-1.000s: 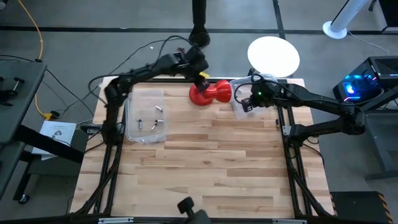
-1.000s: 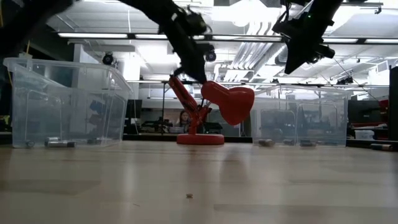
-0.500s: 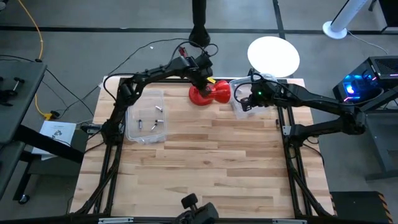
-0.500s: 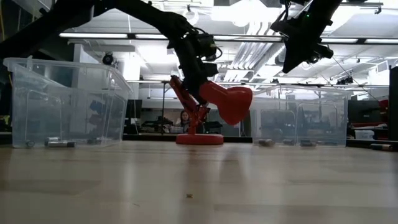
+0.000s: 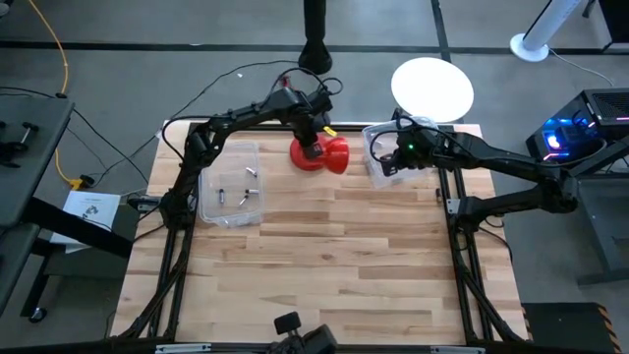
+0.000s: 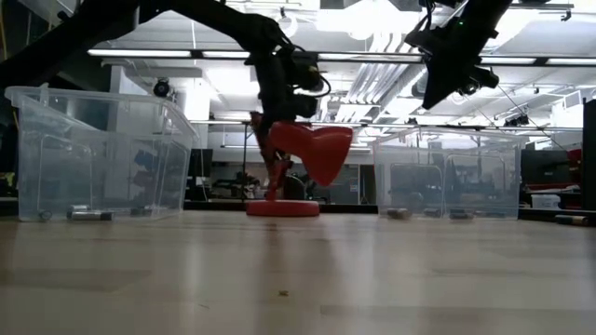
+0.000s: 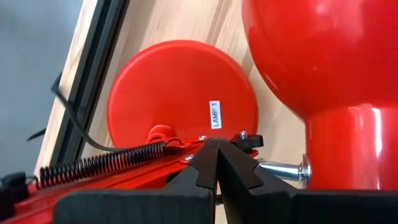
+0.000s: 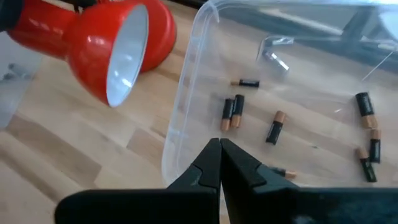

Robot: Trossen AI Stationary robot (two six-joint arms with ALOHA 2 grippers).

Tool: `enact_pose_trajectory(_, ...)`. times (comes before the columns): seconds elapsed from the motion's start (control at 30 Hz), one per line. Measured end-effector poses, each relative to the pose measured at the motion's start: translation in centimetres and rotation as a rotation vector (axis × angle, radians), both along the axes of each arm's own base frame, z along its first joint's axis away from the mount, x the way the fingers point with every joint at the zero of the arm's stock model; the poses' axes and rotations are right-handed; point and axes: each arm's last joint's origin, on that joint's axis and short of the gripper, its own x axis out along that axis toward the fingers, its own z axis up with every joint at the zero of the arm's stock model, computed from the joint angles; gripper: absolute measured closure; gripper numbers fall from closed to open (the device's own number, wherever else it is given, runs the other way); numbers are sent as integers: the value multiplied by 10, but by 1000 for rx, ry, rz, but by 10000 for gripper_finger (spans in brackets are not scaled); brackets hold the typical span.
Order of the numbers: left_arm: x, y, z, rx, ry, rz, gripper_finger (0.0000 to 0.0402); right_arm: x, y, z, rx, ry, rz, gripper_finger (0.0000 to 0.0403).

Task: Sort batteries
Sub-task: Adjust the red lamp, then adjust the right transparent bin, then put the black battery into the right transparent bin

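A red desk lamp [image 5: 319, 154] stands on its round base [image 7: 180, 99] at the table's far middle, its head [image 8: 118, 53] beside it. My left gripper [image 5: 312, 135] is over the lamp, shut at its arm. Several small dark batteries [image 8: 233, 112] lie on the floor of the clear right bin [image 5: 378, 167]. A few more batteries [image 5: 243, 200] lie in the clear left bin [image 5: 231, 182]. My right gripper [image 8: 219, 146] hangs shut above the right bin's wall nearest the lamp, touching nothing. My left gripper comes from above onto the lamp's sprung arm [image 7: 155, 167], close to the joint bolt [image 7: 283, 168] at the head. The shut fingers [image 7: 199, 171] cover the place of contact, so pinch or press cannot be told. The lamp stays upright with its base on the table.
The two clear bins [image 6: 98, 154] [image 6: 447, 177] flank the lamp at the far side. A black cable [image 7: 68, 118] runs along the table's far rail by the lamp base. A white round disc [image 5: 432, 87] sits beyond the far edge. The near half is bare wood [image 5: 334, 265].
My left gripper has moved toward the table's left edge, and the lamp has gone with it. The base has slid left along the table, and the head has swung in closer to the base. The right arm has kept still.
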Motion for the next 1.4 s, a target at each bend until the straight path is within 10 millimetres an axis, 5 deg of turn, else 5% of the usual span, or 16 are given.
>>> enact_pose_trajectory(0.2, -8, 1, 7, 35, 37, 11, 401, 1, 2, -4, 70, -13, 24, 403)
enact_pose_trajectory(0.43, -10, 3, 45, 118, -93, 47, 401, 16, -3, -37, 118, 81, 19, 403)
enact_pose_trajectory(0.63, -11, -2, 58, 130, -128, 40, 401, 35, -4, -50, 120, 87, 46, 403)
enact_pose_trajectory(1.0, -22, -9, 90, 162, -220, 43, 401, 79, 26, -44, 149, -213, 231, 403)
enact_pose_trajectory(1.17, -27, -12, 100, 176, -246, 43, 401, 63, 45, -14, 92, -160, 219, 403)
enact_pose_trajectory(1.4, -27, -16, 125, 123, -461, -7, 401, -2, 54, 31, -10, -3, -8, 403)
